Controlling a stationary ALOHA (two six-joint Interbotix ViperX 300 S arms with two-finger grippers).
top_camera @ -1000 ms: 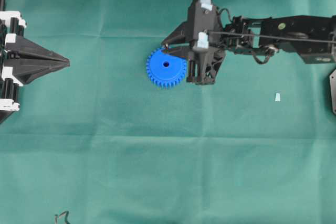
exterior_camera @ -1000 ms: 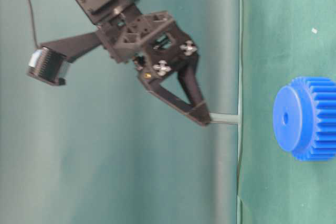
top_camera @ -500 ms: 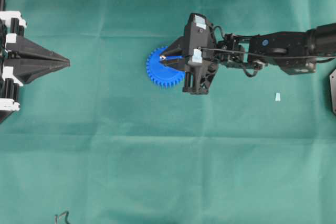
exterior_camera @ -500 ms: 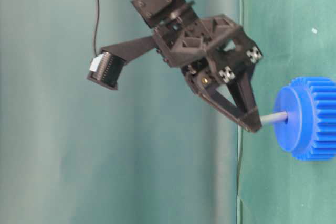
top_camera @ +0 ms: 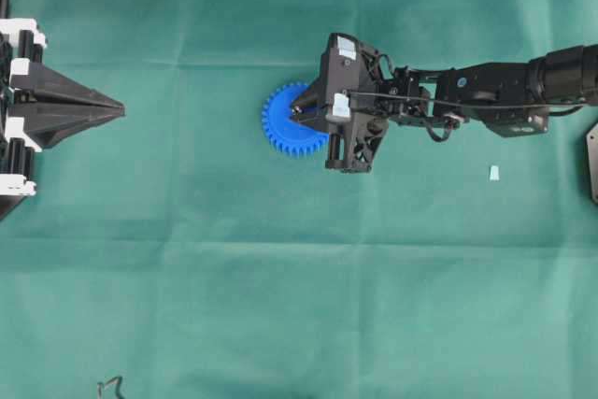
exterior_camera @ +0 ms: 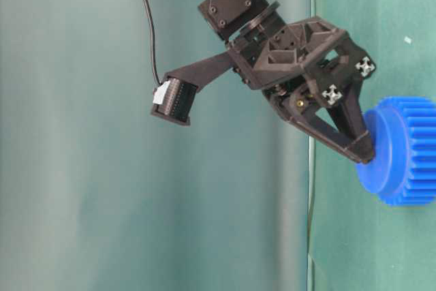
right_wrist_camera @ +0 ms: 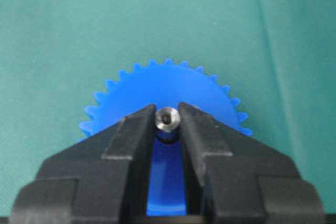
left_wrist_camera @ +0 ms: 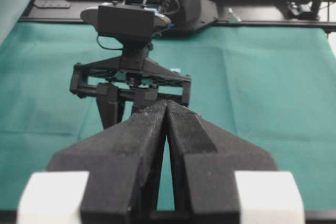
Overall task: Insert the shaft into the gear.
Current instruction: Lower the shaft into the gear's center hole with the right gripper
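Observation:
The blue gear lies flat on the green cloth, toothed rim all round. My right gripper hangs over its hub, tilted down, fingertips against the hub face. In the right wrist view the shaft is a small shiny dot seen end-on, pinched between the fingertips of the right gripper above the middle of the gear. Its length is hidden below the fingers. My left gripper rests at the left edge, shut and empty, pointing at the right arm.
A small pale scrap lies on the cloth right of the gear, below the right forearm. A thin black wire end pokes in at the bottom left. Green cloth covers the table.
The right gripper has come down onto the gear. The shaft, earlier sticking out bare below the fingertips, met the hub's centre and its length no longer shows. The left gripper stayed still.

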